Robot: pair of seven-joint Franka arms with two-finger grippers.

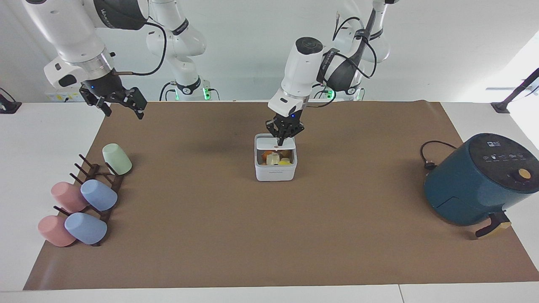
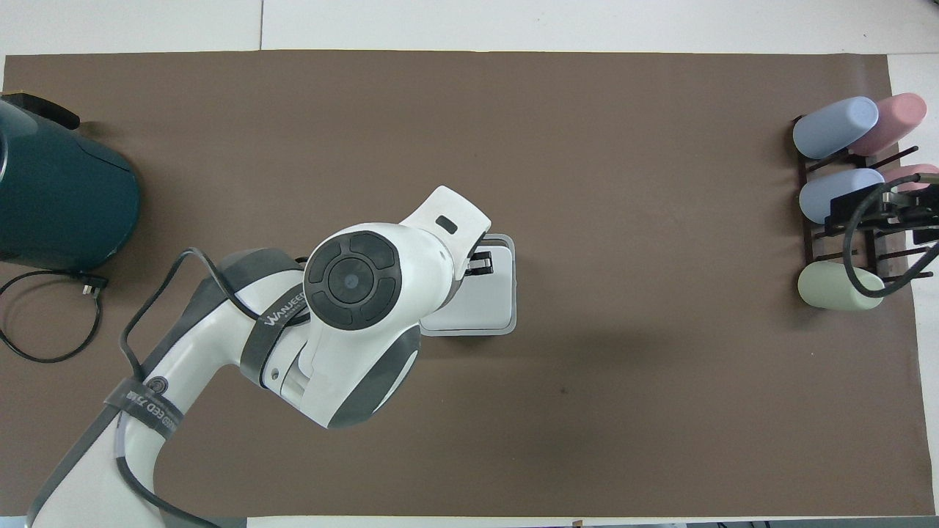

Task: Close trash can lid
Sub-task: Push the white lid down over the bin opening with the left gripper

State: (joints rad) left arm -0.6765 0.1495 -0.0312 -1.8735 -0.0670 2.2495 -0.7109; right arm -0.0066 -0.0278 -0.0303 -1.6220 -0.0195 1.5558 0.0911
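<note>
While the left gripper (image 1: 281, 139) presses its tips on the lid (image 1: 273, 144), the lid slopes partway down over the trash can (image 1: 276, 171) mid-tabletop.
Lid's free edge points away from the robots; left jaws narrow; right gripper (image 1: 122, 107) waits over the mat corner, jaws wide; arm reads "WANJEED".

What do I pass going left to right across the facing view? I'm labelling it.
Pink cups → blue cups → green cup → trash can, left gripper on its lid → air fryer.

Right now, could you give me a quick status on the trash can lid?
Left gripper pressing on lid, lid partway down over trash can, scraps showing. Right gripper waiting over table corner, fingers open. Nothing in the way.
</note>
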